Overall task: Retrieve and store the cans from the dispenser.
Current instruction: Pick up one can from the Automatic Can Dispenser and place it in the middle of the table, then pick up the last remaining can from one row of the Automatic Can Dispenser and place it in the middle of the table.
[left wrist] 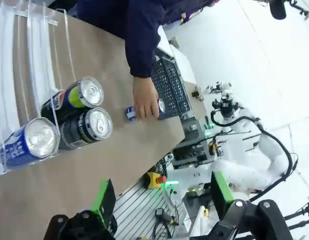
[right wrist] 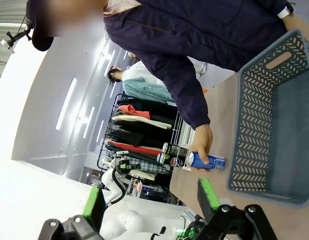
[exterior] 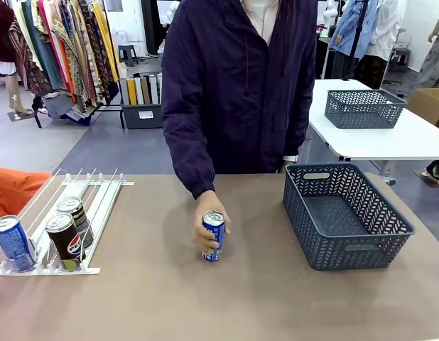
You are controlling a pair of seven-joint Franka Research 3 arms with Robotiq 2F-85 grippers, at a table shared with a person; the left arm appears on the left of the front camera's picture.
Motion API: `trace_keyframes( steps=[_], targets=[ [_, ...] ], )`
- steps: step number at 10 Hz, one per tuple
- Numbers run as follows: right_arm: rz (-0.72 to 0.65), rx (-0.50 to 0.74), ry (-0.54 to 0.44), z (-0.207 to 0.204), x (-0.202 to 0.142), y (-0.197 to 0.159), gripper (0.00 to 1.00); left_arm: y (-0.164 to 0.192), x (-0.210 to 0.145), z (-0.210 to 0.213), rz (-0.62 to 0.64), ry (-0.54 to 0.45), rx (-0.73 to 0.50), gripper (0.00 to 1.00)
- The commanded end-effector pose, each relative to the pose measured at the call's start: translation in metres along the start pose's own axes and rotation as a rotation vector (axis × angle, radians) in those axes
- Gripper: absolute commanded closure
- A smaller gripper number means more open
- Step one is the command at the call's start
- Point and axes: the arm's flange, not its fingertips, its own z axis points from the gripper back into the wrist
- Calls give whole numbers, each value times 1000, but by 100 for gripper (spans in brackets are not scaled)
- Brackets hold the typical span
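Clothes racks behind; the person holds a blue can upright on the surface. Our left hand and right hand hang open, empty. Next, we'd grip it.

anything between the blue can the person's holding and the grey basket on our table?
Nothing visible. Bare table lies between the blue can and the basket to its right. The person's hand is wrapped around the can, and the can would have to go over the basket's near wall.
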Motion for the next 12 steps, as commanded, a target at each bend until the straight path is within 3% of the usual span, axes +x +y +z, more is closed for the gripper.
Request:
trace_keyframes(
  steps=[1,11,12],
  targets=[
    [5,11,-7,-1,2,4,0,-23,3,-8,-60,18,-3,0],
    [5,11,-7,-1,2,4,0,-23,1,-7,-39,26,18,0],
    [5,11,-7,-1,2,4,0,-35,8,-24,-100,107,418,0]
  ],
)
